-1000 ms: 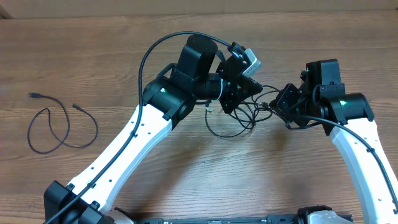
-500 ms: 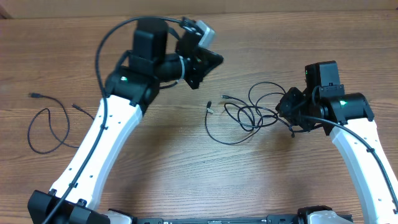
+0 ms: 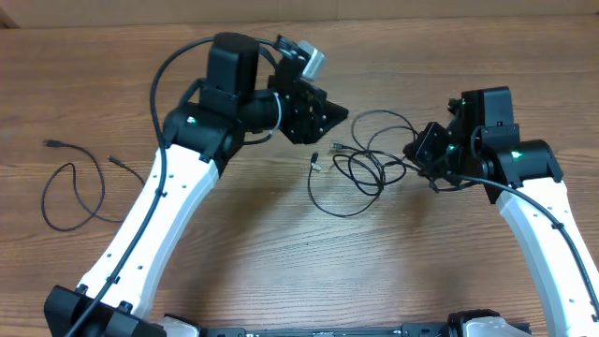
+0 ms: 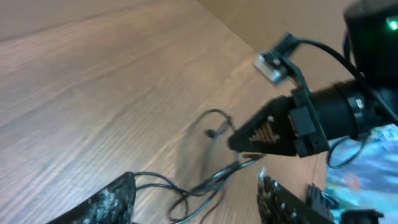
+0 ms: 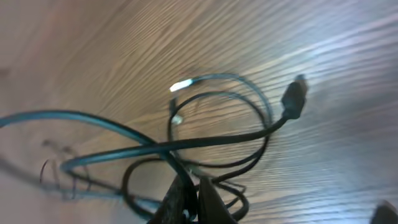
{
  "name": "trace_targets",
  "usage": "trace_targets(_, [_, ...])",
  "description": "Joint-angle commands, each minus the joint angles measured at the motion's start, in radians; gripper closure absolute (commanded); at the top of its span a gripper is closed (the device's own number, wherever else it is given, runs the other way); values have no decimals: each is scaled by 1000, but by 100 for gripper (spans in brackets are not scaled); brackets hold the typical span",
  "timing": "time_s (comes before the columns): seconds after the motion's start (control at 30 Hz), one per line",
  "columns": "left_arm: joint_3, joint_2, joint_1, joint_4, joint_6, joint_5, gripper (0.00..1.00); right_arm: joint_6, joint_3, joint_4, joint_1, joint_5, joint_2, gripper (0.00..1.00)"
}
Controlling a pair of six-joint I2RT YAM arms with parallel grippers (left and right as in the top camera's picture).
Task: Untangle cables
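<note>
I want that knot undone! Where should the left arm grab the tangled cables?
Pinch the loose tail just behind its small plug, coming down from above on the left side. It lies alone on bare wood, clear of the loops of the tangled cables, while the right jaws pinch the opposite side.

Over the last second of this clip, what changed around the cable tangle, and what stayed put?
The left arm pulled out of the tangle of thin black cables, swung up-left, then came partway back, jaws now open. The tangle loosened and spread. The right arm stayed at its right end, jaws shut on a strand. The separate looped black cable at far left did not move.
</note>
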Motion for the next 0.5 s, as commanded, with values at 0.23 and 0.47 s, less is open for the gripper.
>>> trace_targets(0.23, [22,57,-50,-10,22,-29,36,-150,19,27,1,-188,-2,96])
trace_targets(0.47, [22,154,-51,-3,58,-38,36,-161,19,27,1,-206,-2,96])
